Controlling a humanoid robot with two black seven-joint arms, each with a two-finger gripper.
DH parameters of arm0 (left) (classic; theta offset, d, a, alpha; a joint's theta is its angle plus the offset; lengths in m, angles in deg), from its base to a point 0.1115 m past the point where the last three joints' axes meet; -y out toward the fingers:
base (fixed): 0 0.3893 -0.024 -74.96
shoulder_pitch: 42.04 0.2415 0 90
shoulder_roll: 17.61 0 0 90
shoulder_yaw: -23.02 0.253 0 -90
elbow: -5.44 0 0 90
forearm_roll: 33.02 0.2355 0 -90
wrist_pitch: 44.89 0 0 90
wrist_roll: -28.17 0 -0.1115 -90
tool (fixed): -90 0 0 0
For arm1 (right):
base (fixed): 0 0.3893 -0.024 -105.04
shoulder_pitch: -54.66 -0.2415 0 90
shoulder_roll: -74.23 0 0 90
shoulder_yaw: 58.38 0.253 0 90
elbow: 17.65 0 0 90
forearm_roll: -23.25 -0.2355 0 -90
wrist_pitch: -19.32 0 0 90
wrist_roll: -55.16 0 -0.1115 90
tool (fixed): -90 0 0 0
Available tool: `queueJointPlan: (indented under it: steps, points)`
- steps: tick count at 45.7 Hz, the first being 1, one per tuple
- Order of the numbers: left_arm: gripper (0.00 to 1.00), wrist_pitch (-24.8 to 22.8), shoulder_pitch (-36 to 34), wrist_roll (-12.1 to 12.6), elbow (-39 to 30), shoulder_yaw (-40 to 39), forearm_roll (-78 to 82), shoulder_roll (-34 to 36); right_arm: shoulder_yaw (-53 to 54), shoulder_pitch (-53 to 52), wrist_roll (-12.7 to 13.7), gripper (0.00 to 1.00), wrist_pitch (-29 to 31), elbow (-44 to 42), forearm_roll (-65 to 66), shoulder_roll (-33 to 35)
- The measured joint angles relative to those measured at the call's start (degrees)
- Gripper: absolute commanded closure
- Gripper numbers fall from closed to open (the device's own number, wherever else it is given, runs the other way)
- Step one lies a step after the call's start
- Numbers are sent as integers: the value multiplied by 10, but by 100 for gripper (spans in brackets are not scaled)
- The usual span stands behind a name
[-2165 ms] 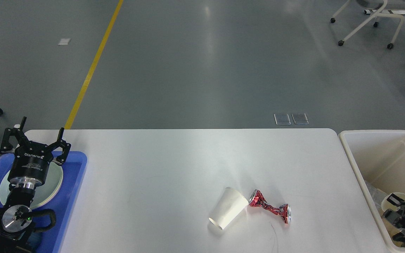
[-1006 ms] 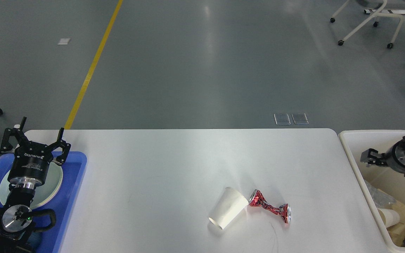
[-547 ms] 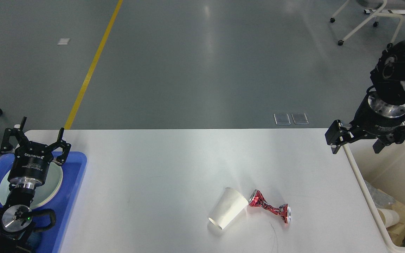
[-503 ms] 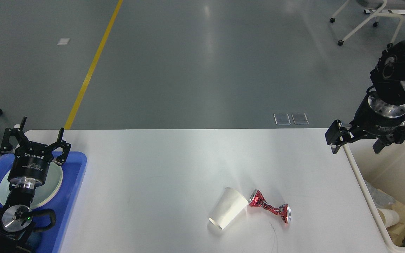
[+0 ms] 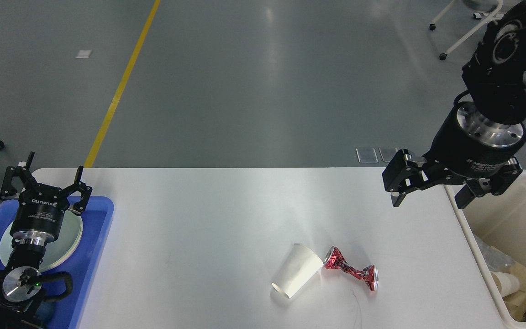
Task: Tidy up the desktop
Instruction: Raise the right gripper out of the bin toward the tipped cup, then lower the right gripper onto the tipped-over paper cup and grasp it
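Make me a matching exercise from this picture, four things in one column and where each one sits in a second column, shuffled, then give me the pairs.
Things:
1. white paper cup
2. crushed red metal can
3. round white plate
4. right gripper

Places:
A. in the blue plastic tray
B. lying on its side on the white desktop, base toward the near edge
C. raised above the desktop's far right corner, fingers apart
D. just right of the cup, on the desktop

Pairs: 1-B, 2-D, 3-A, 4-C
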Motion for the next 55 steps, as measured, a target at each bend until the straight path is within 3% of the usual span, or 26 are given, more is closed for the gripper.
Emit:
queueJointPlan:
  steps: [25,38,45,55]
  points:
    - [3,0,0,0,0,0,0,0,2,44,0,1,-66,-15,-89,-22]
    - [3,0,0,0,0,0,0,0,51,140,10,1,-211,-21,-312,-80]
    - [3,0,0,0,0,0,0,0,109,224,19,1,-295,-38,-360,-137]
    - [3,0,0,0,0,0,0,0,187,404,20,1,-408,-135,-375,-238]
